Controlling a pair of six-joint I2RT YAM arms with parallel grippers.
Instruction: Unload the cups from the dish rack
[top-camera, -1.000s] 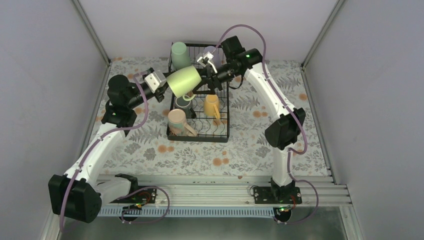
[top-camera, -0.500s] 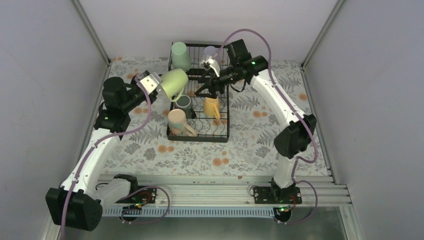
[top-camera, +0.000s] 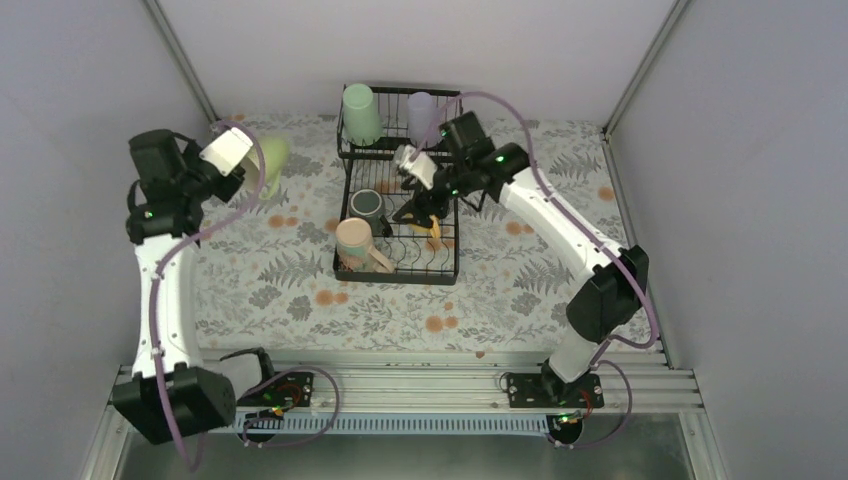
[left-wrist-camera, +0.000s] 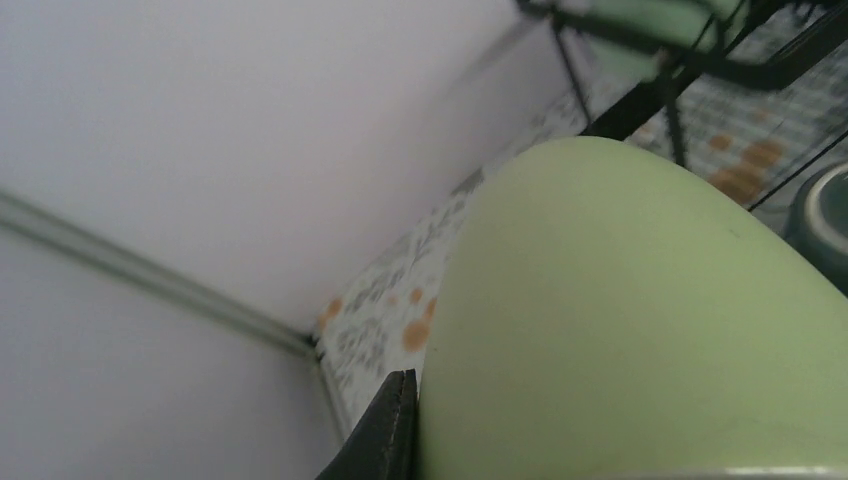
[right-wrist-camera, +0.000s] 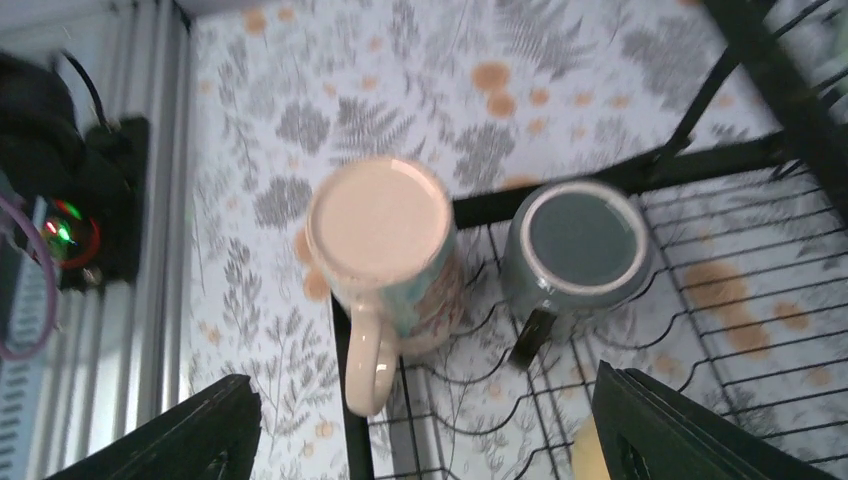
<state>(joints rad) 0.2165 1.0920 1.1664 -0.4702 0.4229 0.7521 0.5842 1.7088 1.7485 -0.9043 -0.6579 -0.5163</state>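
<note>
Floral table (top-camera: 300, 290), left jaws clamped on light green mug (left-wrist-camera: 620, 320), right jaws apart above dish rack (top-camera: 397, 278).

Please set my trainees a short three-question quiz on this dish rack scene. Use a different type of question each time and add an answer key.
1. True or false: the mint-green tumbler and the lavender tumbler stand on the upper shelf of the dish rack.
2. Fill in the blank: the right gripper, above the rack's lower tray, has its jaws ___.
3. What holds the light green mug? A) the left gripper; B) the right gripper; C) nothing, it lies on the table.

Key: 1 true; 2 open; 3 A.
</note>
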